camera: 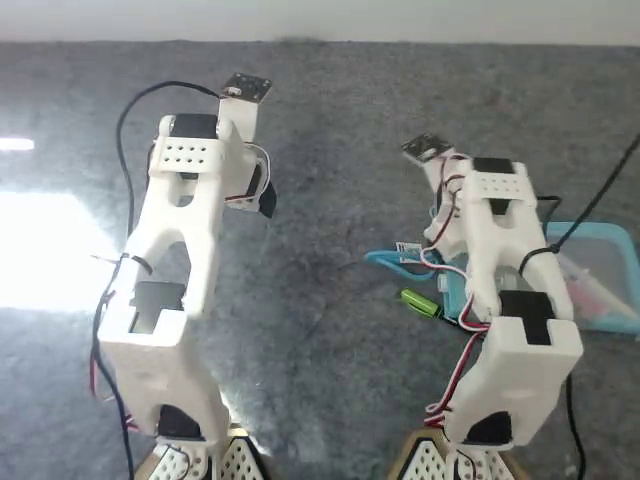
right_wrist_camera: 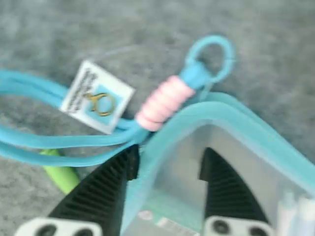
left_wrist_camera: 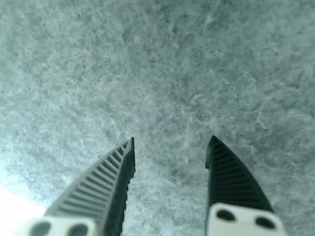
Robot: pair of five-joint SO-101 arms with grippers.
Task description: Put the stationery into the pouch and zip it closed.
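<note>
Far left, the left pincer [left_wrist_camera: 172,147] hangs partly open over bare grey counter [camera: 330,120], holding nothing and well apart from the action.

Moving right, a green marker [camera: 422,303] lies on the counter just beside the pouch's left edge, with the blue strap [right_wrist_camera: 44,142] looped over it. It looks light and stiff and likely to roll, so take it across the middle of the barrel.

A white tag [right_wrist_camera: 97,97] and pink beads [right_wrist_camera: 165,101] hang on the strap where it meets the pouch corner.

Now the right pincer [right_wrist_camera: 170,157]: partly open, gripping nothing, low over that corner, one finger outside the rim and one over the clear face.

The pouch [camera: 605,245] lies flat at the right side. It is probably soft, slick and floppy, so the firmer blue rim or the strap is the better hold. Inside there is already some pale stationery [camera: 598,292], too blurred to name.
</note>
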